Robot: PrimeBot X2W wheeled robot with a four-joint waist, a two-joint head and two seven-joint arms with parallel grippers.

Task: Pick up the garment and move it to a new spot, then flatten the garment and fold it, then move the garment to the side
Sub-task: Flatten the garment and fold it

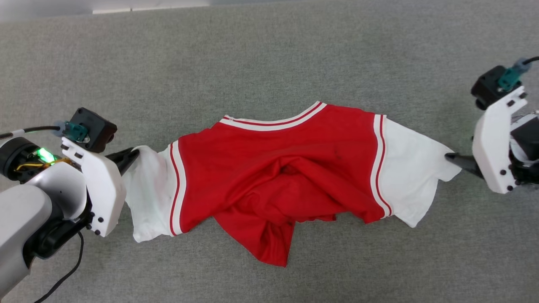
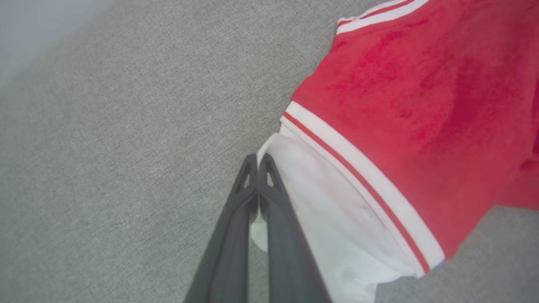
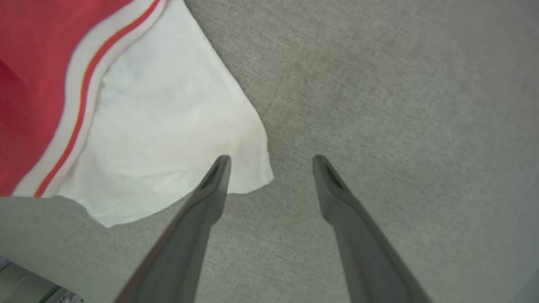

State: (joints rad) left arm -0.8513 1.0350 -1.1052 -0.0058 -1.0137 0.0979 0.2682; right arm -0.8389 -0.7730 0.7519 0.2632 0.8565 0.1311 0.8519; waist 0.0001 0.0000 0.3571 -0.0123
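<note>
Left gripper [image 1: 131, 155], low at the left of the head view: fingers pressed together, pinching the white sleeve edge of the garment [image 1: 269, 168]. Grey fabric surface [image 1: 269, 59] bears the garment, crumpled at centre, neckline on the far side. Right gripper [image 3: 271, 158]: fingers spread at the other sleeve's corner, gripping nothing.

Even, soft light; wrist views slightly blurred.
</note>
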